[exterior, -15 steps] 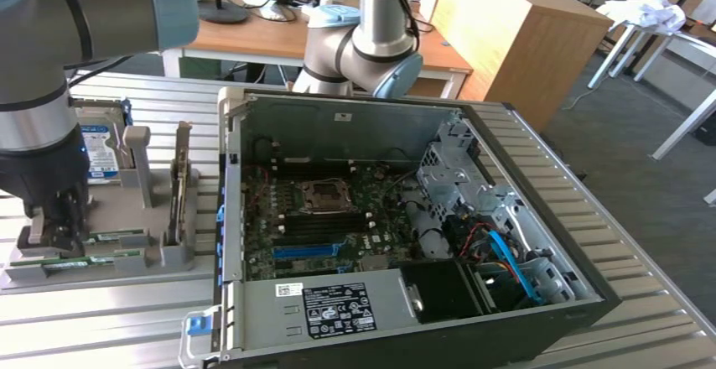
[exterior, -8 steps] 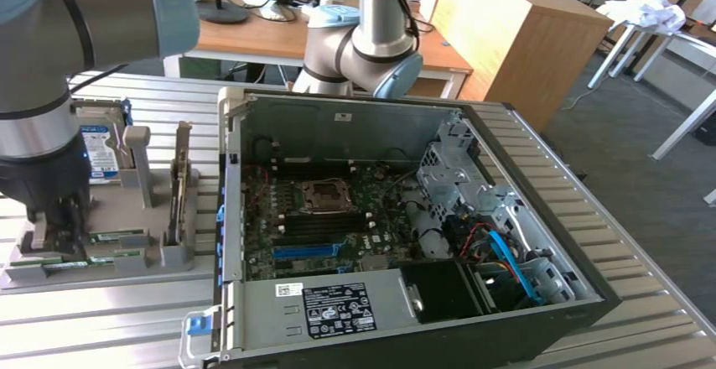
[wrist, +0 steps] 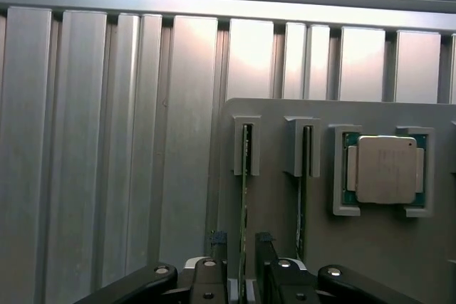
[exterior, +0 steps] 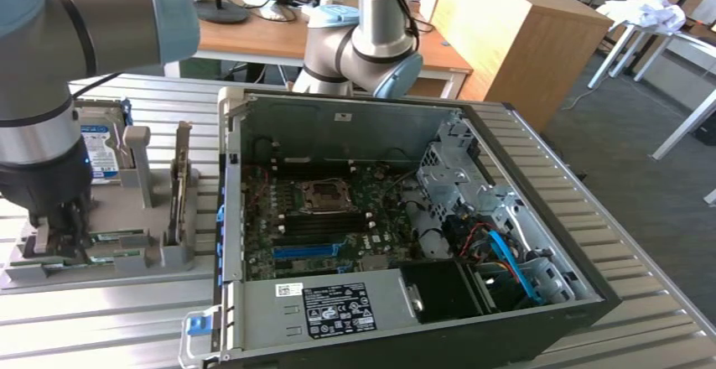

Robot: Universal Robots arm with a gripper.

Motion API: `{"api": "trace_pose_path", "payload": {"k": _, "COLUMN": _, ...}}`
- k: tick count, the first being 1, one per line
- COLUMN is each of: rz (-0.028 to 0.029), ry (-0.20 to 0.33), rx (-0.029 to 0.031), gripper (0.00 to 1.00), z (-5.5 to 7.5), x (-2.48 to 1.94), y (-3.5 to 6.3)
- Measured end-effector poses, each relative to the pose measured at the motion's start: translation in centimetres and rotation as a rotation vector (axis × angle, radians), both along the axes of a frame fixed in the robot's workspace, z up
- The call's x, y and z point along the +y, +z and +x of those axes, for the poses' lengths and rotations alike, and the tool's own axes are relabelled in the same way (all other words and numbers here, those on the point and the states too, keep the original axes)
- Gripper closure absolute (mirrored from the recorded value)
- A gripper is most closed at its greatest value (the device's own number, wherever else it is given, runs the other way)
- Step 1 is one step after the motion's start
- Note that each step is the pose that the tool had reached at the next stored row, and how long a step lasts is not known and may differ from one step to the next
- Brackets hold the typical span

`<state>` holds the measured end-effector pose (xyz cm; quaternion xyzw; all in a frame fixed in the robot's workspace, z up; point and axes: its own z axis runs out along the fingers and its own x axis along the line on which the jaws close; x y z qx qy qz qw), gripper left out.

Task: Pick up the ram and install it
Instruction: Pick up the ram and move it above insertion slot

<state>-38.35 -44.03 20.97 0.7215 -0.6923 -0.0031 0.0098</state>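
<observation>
Two ram sticks stand on edge in slots of a grey holder point(wrist: 274, 197). One ram point(wrist: 244, 176) runs between my gripper's point(wrist: 241, 247) fingers point(wrist: 216, 243), which stand on either side of it with a gap, so the gripper is open and straddling the stick. The second ram point(wrist: 303, 176) sits one slot over, outside the fingers. In the exterior view my gripper point(exterior: 59, 233) is lowered onto the holder point(exterior: 112, 210) at the exterior view's left, and green ram edges point(exterior: 121, 237) show beside it.
A square silver processor chip point(wrist: 385, 169) lies in the holder beside the sticks. A blue-labelled hard drive point(exterior: 101, 147) and an upright card point(exterior: 179, 176) stand in the holder. The open computer case point(exterior: 335, 126) with its motherboard point(exterior: 324, 218) is to the exterior view's right, on the ribbed metal table point(exterior: 101, 319).
</observation>
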Motion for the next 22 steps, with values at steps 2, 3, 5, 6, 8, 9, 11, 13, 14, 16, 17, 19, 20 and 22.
{"api": "trace_pose_path", "payload": {"k": 2, "rz": -0.0001, "ry": 0.000, "rx": 0.0001, "gripper": 0.70, "z": 0.0, "x": 0.00, "y": -0.01}}
{"api": "trace_pose_path", "payload": {"k": 3, "rz": -0.0001, "ry": 0.000, "rx": 0.0001, "gripper": 0.70, "z": 0.0, "x": 0.00, "y": -0.01}}
{"api": "trace_pose_path", "payload": {"k": 5, "rz": 0.0001, "ry": 0.000, "rx": -0.0001, "gripper": 0.70, "z": 0.0, "x": 0.00, "y": -0.02}}
{"api": "trace_pose_path", "payload": {"k": 6, "rz": 0.0004, "ry": 0.000, "rx": -0.0004, "gripper": 0.70, "z": 0.1, "x": 0.00, "y": -0.04}}
{"api": "trace_pose_path", "payload": {"k": 8, "rz": 0.0002, "ry": 0.000, "rx": -0.0001, "gripper": 0.70, "z": 0.2, "x": -0.01, "y": -0.03}}
{"api": "trace_pose_path", "payload": {"k": 9, "rz": 0.0003, "ry": 0.000, "rx": -0.0001, "gripper": 0.70, "z": 0.3, "x": -0.01, "y": -0.05}}
{"api": "trace_pose_path", "payload": {"k": 11, "rz": 0.0003, "ry": 0.000, "rx": -0.0002, "gripper": 0.70, "z": 0.4, "x": -0.01, "y": -0.07}}
{"api": "trace_pose_path", "payload": {"k": 13, "rz": 0.0002, "ry": 0.000, "rx": 0.0000, "gripper": 0.70, "z": 0.5, "x": -0.01, "y": -0.08}}
{"api": "trace_pose_path", "payload": {"k": 14, "rz": 0.0003, "ry": 0.000, "rx": -0.0001, "gripper": 0.70, "z": 0.6, "x": -0.01, "y": -0.09}}
{"api": "trace_pose_path", "payload": {"k": 16, "rz": 0.0003, "ry": 0.000, "rx": -0.0001, "gripper": 0.70, "z": 0.8, "x": -0.02, "y": -0.12}}
{"api": "trace_pose_path", "payload": {"k": 17, "rz": 0.0003, "ry": 0.000, "rx": -0.0001, "gripper": 0.70, "z": 0.9, "x": -0.02, "y": -0.13}}
{"api": "trace_pose_path", "payload": {"k": 19, "rz": 0.0002, "ry": 0.000, "rx": -0.0001, "gripper": 0.70, "z": 1.1, "x": -0.02, "y": -0.15}}
{"api": "trace_pose_path", "payload": {"k": 20, "rz": 0.0003, "ry": 0.000, "rx": -0.0001, "gripper": 0.70, "z": 1.2, "x": -0.02, "y": -0.15}}
{"api": "trace_pose_path", "payload": {"k": 22, "rz": 0.0003, "ry": 0.000, "rx": -0.0001, "gripper": 0.70, "z": 1.4, "x": -0.02, "y": -0.17}}
